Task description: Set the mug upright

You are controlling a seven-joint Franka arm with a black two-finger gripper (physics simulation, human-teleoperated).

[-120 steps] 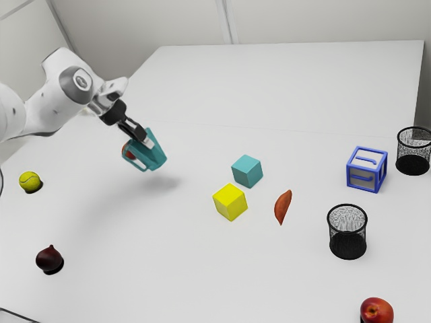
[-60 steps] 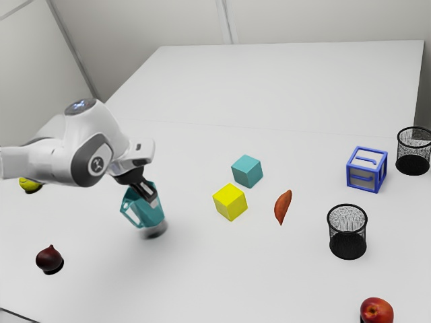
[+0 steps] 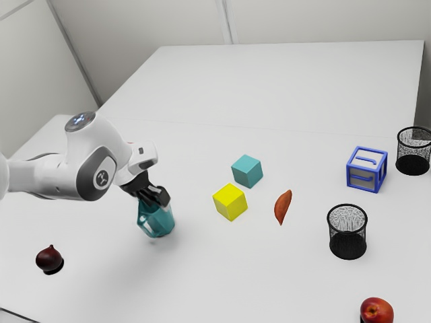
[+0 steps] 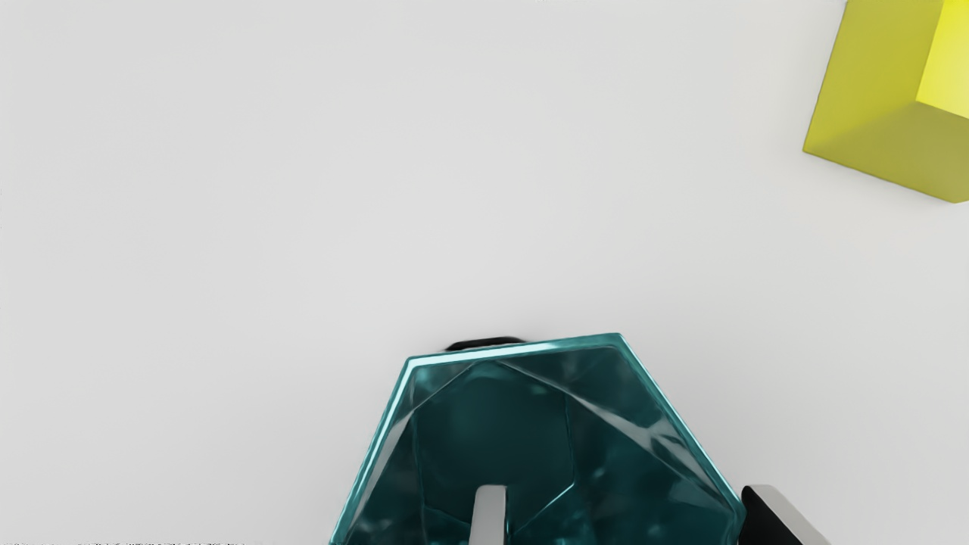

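In the exterior view my gripper point(image 3: 154, 198) is at the rim of the teal mug point(image 3: 158, 221), on the exterior view's left. The mug stands about upright with its mouth up; whether its base lies flat on the table is unclear. In the wrist view my gripper point(image 4: 632, 516) is open, one finger point(image 4: 488, 518) inside the mug point(image 4: 492, 431) and the other point(image 4: 787, 518) outside against its wall. A wide gap lies between the inner finger and that wall.
Toward the exterior view's right are a yellow cube point(image 3: 229, 202), a teal cube point(image 3: 247, 171) and an orange-brown wedge-like piece point(image 3: 283, 206). Farther right stand black mesh cups point(image 3: 347, 232), a blue-framed block point(image 3: 366, 169) and a red fruit point(image 3: 376, 312). A dark round item point(image 3: 49, 258) lies at the left.
The mug has come down and toward the exterior view's front with my hand, turning from a strong tilt to about upright. My fingers have spread apart at its rim. The arm now covers the yellow-green ball.
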